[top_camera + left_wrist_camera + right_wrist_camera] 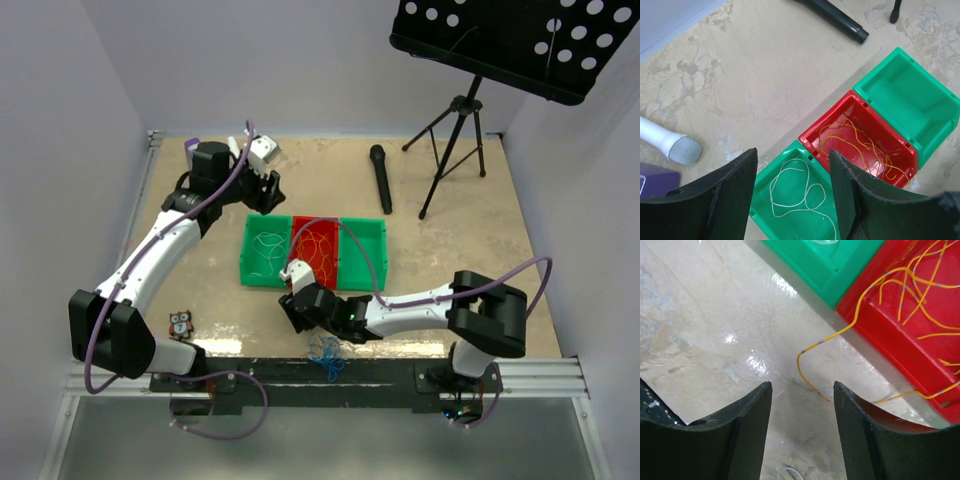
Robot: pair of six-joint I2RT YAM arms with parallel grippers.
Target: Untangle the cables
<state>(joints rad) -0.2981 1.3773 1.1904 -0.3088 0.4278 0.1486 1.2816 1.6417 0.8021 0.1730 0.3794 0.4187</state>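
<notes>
Three bins stand in a row. The left green bin [252, 270] holds a white cable [792, 187]. The red bin [297, 224] holds orange-yellow cables [855, 140], and one orange-yellow loop [812, 385] hangs over its near wall onto the table. A blue cable tangle [327, 357] lies at the near table edge. My right gripper [802, 390] is open and empty just above the table, in front of the red bin, with the hanging loop beyond its fingertips. My left gripper [792, 162] is open and empty, high above the left green bin.
The right green bin [362, 250] holds nothing I can see. A black microphone [380, 178] and a music-stand tripod [455, 150] stand at the back. A white microphone [670, 142] lies left. A small owl figure [181, 324] sits near the left arm's base.
</notes>
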